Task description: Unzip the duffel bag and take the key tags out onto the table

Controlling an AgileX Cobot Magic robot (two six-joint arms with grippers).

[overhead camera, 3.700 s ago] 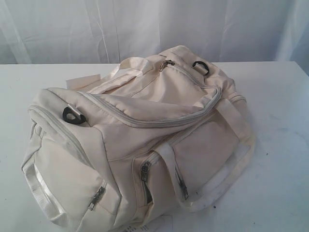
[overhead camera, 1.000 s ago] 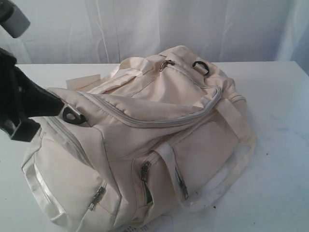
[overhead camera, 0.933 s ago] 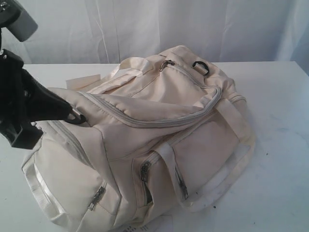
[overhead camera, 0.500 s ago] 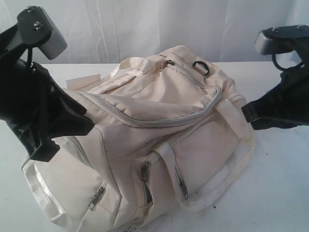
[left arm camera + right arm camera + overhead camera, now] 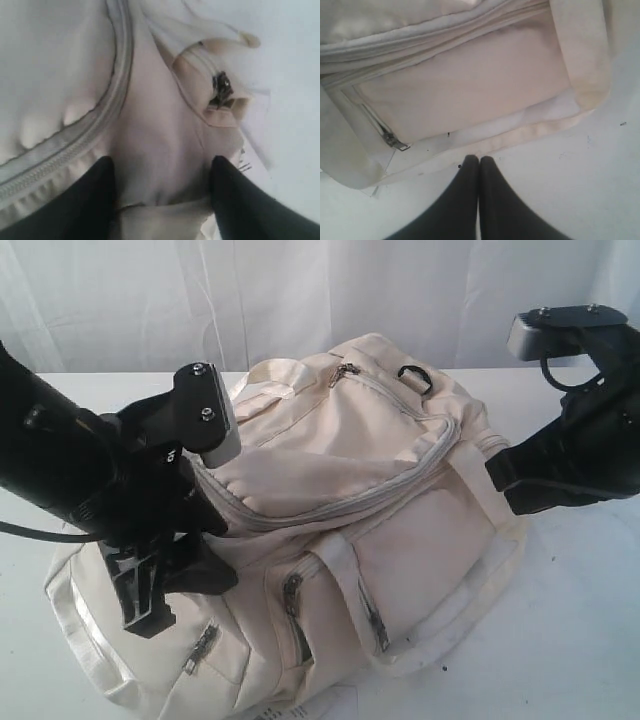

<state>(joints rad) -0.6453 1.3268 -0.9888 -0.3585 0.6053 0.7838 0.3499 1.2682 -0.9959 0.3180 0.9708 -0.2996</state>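
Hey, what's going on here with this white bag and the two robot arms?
Two robot arms are at a cream duffel bag on the white table. The left claw is open, spread over the fabric at one end. The right claw is shut, over the table beside the bag's other side. The main zip looks closed; no key tags show.

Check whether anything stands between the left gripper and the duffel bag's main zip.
Nothing visible does. The left gripper's open fingers are down at the duffel bag's fabric, with the main zip right beside one of them. The zip looks closed.
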